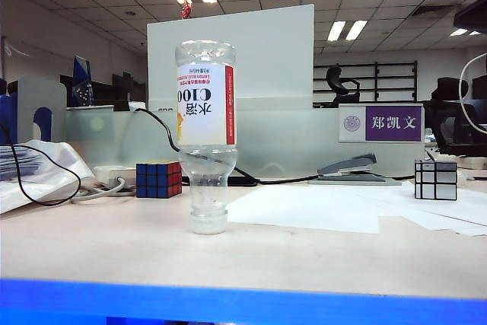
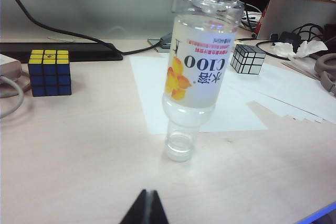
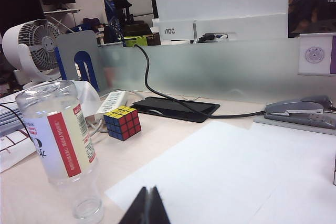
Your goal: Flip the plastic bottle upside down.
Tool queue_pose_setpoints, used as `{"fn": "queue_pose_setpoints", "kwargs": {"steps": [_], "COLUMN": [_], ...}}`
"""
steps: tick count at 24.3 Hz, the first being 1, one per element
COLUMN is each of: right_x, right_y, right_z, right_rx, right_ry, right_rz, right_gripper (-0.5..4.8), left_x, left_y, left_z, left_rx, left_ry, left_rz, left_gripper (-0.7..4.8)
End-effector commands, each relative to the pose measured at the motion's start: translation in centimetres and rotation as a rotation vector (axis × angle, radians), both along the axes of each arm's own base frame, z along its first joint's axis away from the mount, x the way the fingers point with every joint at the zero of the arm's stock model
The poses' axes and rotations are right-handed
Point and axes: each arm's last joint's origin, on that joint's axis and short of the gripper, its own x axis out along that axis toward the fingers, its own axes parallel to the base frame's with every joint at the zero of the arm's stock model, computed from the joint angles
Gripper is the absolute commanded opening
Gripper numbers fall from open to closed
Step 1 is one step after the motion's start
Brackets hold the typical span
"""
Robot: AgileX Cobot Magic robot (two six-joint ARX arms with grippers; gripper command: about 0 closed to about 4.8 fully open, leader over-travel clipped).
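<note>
We found the bottle standing cap-down, alone on bare desk. Open room lay before it, where the left gripper and right gripper hung pinched together, well apart from it. Behind it the cube crowded one side; paper lay flat on the other. The stapler and silver cube stood farther off.

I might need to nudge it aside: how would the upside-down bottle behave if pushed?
The plastic bottle probably tips easily: it stands tall on its narrow cap. It looks empty, so likely light, and once down it may roll. The left gripper and right gripper are shut, clear of it.
</note>
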Motion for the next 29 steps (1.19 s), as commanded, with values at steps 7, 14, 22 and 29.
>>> {"fn": "queue_pose_setpoints", "kwargs": {"steps": [7,14,22,29], "right_x": [0.0,0.0,0.0,0.0], "right_y": [0.0,0.0,0.0,0.0], "right_z": [0.1,0.1,0.1,0.1], "right_rx": [-0.005,-0.005,-0.006,-0.006], "right_ry": [0.004,0.005,0.005,0.006], "right_rz": [0.0,-0.001,0.0,-0.001], "right_gripper": [-0.05,-0.05,-0.05,-0.05], "left_x": [0.0,0.0,0.0,0.5], "left_y": [0.0,0.0,0.0,1.1], "left_z": [0.2,0.2,0.2,0.2], "left_rx": [-0.003,-0.003,-0.002,0.018], "left_ry": [-0.016,-0.016,-0.016,-0.027], "left_rz": [0.0,0.0,0.001,0.13], "left_gripper": [-0.05,-0.05,-0.05,-0.05]}}
